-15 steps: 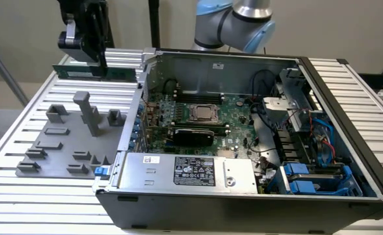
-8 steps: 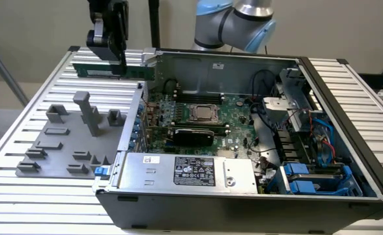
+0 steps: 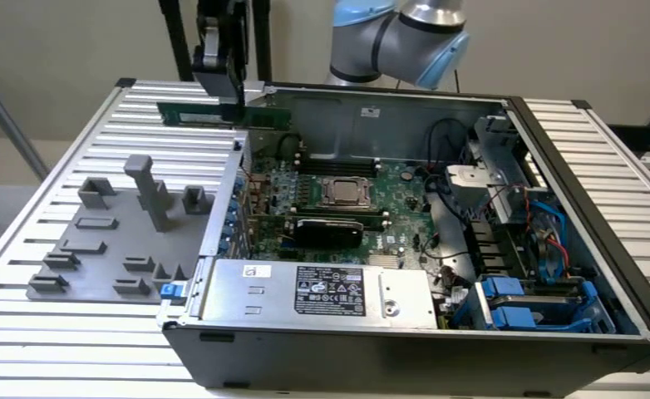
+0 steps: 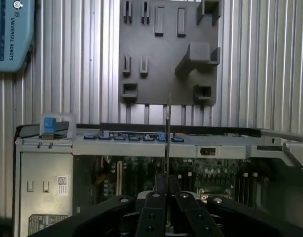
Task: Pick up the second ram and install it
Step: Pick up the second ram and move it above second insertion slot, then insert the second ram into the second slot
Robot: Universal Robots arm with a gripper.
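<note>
One open computer case lies on the slatted table beside the grey fixture tray. Over the case's far corner, at the exterior view's left, the gripper hangs with its fingers closed on the second ram (a thin edge-on line from the wrist). Picking up looks done, but the stick sits well above the motherboard, so seating it is not yet done; whether another module already fills a slot I cannot tell.
</note>
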